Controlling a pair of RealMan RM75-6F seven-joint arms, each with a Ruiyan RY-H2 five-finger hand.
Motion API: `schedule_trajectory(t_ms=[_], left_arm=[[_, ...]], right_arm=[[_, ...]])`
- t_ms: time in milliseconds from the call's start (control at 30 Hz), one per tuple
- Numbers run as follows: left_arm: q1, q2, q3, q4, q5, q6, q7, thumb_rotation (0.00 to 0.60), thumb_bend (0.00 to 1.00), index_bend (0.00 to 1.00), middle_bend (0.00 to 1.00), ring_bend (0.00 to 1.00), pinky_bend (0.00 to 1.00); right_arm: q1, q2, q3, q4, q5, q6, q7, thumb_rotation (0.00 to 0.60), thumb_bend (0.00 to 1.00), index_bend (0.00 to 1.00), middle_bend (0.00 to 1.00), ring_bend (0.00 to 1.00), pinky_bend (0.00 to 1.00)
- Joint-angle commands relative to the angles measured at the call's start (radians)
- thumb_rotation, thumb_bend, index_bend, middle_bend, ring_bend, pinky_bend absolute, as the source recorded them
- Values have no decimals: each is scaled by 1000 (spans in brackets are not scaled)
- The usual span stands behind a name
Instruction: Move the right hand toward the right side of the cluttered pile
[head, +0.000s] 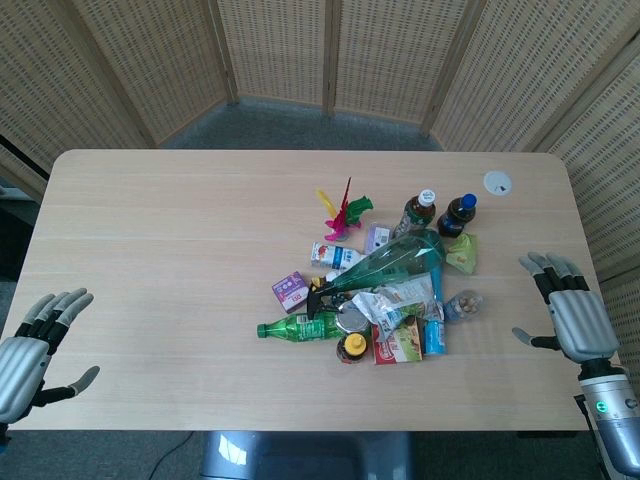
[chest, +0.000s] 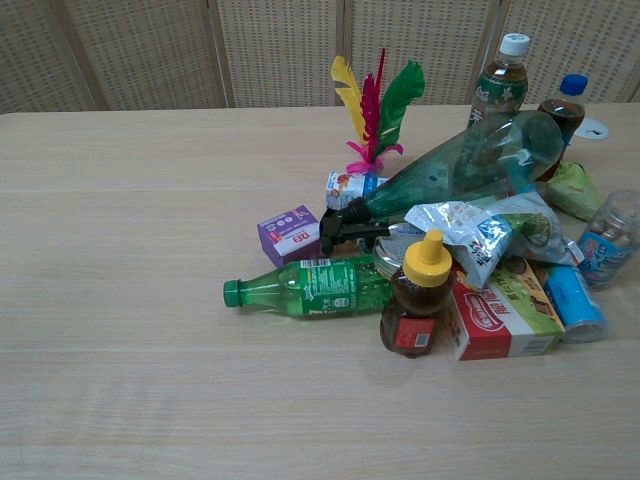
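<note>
Hovering empty, fingers spread, right hand (head: 572, 312) well right of the jumbled bottle-and-packet pile (head: 385, 290), readying approach.

Matt pale wood table (head: 150, 250); glossy clear-green plastic bottle (chest: 310, 287); feathered shuttlecock (chest: 372, 110).

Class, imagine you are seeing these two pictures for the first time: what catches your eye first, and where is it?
First the cluttered pile right of the table's middle, with a big green bottle lying tilted across it and a bright feather shuttlecock standing at its back. Then the two open hands: the left hand near the front left corner, the right hand at the right edge.
</note>
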Motion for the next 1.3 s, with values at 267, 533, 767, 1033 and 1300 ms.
schedule_trajectory(t_ms=[267, 533, 767, 1033, 1300], left_arm=[[6, -3, 6, 3, 18, 13, -4, 600, 320, 62, 0, 0, 0], [-2, -1, 4, 8, 23, 8, -15, 600, 320, 62, 0, 0, 0], [-6, 0, 5, 0, 21, 0, -6, 600, 320, 62, 0, 0, 0], [-7, 12, 6, -21, 30, 1, 15, 600, 322, 63, 0, 0, 0], [2, 16, 11, -30, 40, 17, 21, 600, 320, 60, 0, 0, 0]], right_arm=[[0, -15, -4, 1, -3, -12, 29, 600, 74, 0, 0, 0, 0], [-4, -69, 3, 103, 48, -75, 302, 600, 75, 0, 0, 0, 0], [-11, -146, -3, 216, 46, -108, 494, 600, 70, 0, 0, 0, 0], [-17, -292, -11, 405, 22, -99, 613, 600, 69, 0, 0, 0, 0], [-14, -383, -11, 539, 27, -125, 692, 600, 68, 0, 0, 0, 0]])
